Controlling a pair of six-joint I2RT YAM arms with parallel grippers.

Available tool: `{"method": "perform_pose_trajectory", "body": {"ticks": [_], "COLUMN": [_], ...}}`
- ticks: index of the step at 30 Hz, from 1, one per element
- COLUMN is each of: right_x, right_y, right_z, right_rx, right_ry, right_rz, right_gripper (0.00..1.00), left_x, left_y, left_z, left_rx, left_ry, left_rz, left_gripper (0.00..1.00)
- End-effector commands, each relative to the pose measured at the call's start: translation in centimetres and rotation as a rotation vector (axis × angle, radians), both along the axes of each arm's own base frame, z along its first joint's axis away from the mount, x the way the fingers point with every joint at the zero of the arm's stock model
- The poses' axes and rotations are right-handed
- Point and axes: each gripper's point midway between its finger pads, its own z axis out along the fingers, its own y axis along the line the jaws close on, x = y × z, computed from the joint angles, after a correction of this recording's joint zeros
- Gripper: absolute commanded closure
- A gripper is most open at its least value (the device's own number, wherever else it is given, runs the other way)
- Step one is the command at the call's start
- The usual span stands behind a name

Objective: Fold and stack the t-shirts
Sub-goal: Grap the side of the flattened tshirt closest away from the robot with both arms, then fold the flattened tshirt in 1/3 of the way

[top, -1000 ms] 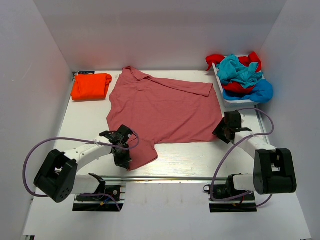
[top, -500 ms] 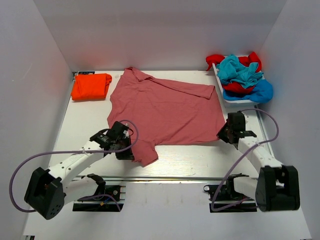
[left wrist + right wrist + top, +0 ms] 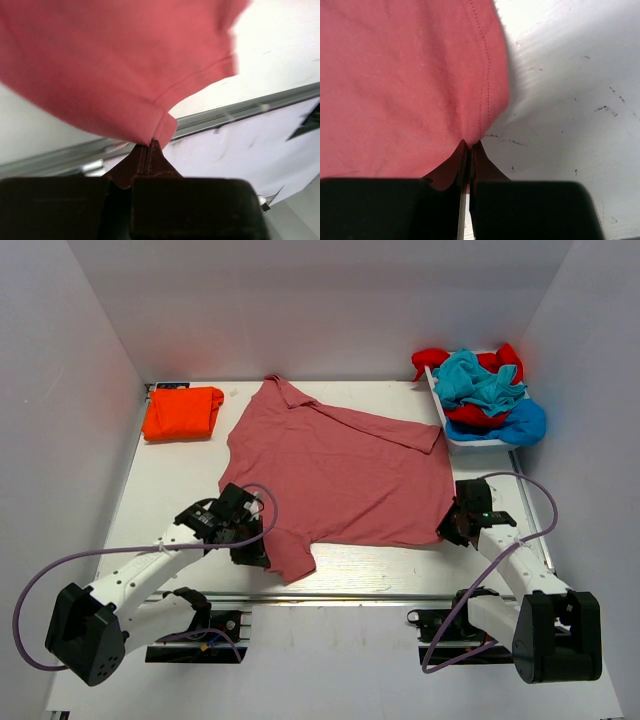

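We find the pink-red t-shirt (image 3: pixel 335 475) drawn nearer than before; left gripper (image 3: pixel 254 550) and right gripper (image 3: pixel 449 529) clamp its near edge to spread it.

White table (image 3: pixel 170 490): pink-red shirt (image 3: pixel 340 475) spread, orange shirt (image 3: pixel 182 412) folded, maybe tray (image 3: pixel 478 444).

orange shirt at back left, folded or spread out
Folded: the orange shirt sits as a small compact bundle, unlike the pink shirt lying spread.

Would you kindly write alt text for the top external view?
A pink-red t-shirt lies spread on a white table, its near corners pinched by the left hand and right hand. A folded orange t-shirt sits far-left, crumpled shirts far-right.
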Motion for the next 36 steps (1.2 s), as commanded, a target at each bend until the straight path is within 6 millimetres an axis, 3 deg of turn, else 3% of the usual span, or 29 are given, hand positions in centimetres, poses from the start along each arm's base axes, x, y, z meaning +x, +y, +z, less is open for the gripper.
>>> {"method": "perform_pose_trajectory", "body": {"ticks": [1,3,5,9,11,17,22,24,31,36], "right_x": [1.9,3.1,4.1,5.8,6.9,9.5,11.0,11.2,13.5,15.5], "right_y": [0.0,0.3,1.0,0.2,0.3,-0.1,-0.7,-0.6,-1.0,-1.0], "right_z": [1.4,2.0,2.3,2.9,3.8,5.8,6.1,5.3,5.8,6.1], "right_rx": [-0.016,-0.011,0.003,-0.04,-0.039,-0.07,-0.108,-0.111,-0.149,-0.166], "right_ry": [-0.065,-0.088,-0.111,-0.12,-0.154,-0.19,-0.162,-0.136,-0.117,-0.093], "right_rz": [0.02,0.042,0.086,0.055,0.048,0.047,0.043,0.049,0.06,0.066], "right_gripper": [1.0,1.0,1.0,1.0,1.0,1.0,1.0,1.0,1.0,1.0], "left_x": [4.7,7.2,9.2,14.2,16.2,22.4,26.6,27.6,31.4,33.4], "left_y": [-3.8,-4.9,-4.5,-5.0,-4.7,-3.6,-3.3,-2.9,-1.3,-1.0], "left_z": [4.4,6.0,6.4,8.7,8.2,11.2,12.3,12.2,15.1,15.1], "left_rx": [-0.159,-0.176,-0.146,-0.09,-0.024,0.095,0.136,0.157,0.205,0.23], "left_ry": [-0.211,-0.302,-0.342,-0.475,-0.498,-0.648,-0.726,-0.743,-0.921,-0.965], "left_rz": [-0.069,-0.073,-0.027,0.028,0.057,0.111,0.14,0.143,0.151,0.13], "left_gripper": [1.0,1.0,1.0,1.0,1.0,1.0,1.0,1.0,1.0,1.0]}}
